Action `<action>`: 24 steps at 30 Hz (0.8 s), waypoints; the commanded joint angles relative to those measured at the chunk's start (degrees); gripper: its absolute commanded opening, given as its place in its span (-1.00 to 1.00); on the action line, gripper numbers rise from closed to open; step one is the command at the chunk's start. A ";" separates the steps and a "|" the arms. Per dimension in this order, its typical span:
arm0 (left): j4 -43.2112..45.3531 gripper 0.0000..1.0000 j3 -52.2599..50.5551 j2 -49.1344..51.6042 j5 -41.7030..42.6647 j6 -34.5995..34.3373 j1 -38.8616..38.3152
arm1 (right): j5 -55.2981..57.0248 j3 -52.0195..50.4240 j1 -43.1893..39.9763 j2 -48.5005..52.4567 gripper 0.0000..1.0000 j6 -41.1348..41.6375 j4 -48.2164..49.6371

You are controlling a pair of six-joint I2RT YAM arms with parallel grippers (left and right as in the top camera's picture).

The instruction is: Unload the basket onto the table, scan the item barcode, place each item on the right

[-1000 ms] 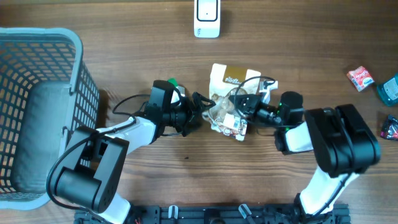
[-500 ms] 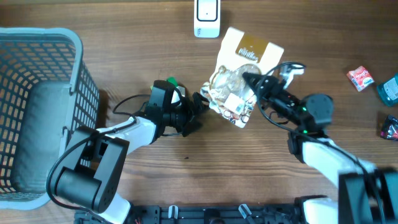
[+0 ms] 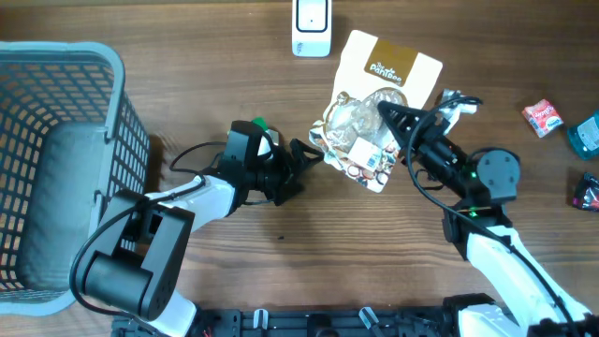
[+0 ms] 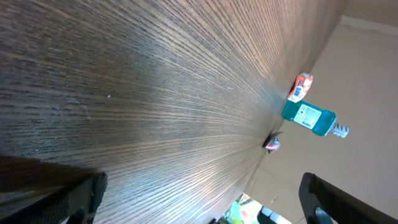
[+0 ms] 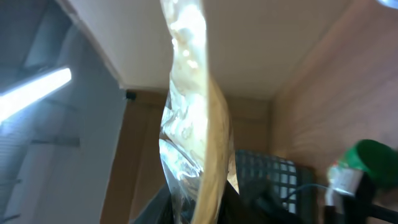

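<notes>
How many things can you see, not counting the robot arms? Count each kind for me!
Basket: 1
White scanner: 1
Snack bag: 1
Small packets: 2
Teal bottle: 1
Green item: 1
Total: 7

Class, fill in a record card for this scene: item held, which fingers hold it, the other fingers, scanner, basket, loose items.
Item held: snack bag, up off the table
Held by: right fingers, shut on it
Free arm: left fingers, open, empty, beside the bag
Scanner: white, at the far edge, left of the bag's top
Basket: grey, far left
Loose items: red packet, teal bottle, dark packet, far right; green item, by the left fingers
</notes>
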 commanded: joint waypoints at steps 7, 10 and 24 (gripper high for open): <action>-2.93 0.99 -1.92 -6.80 -8.15 7.69 -0.22 | -5.33 9.20 -0.28 -1.36 -0.60 5.57 0.35; -5.66 1.00 -1.92 -10.54 -11.19 9.16 -0.22 | -6.58 11.39 -0.28 -1.36 -0.60 7.02 0.50; -9.75 1.00 -1.92 -12.87 -13.07 8.94 -0.22 | -5.53 16.83 -0.28 -1.49 -0.67 13.57 -13.57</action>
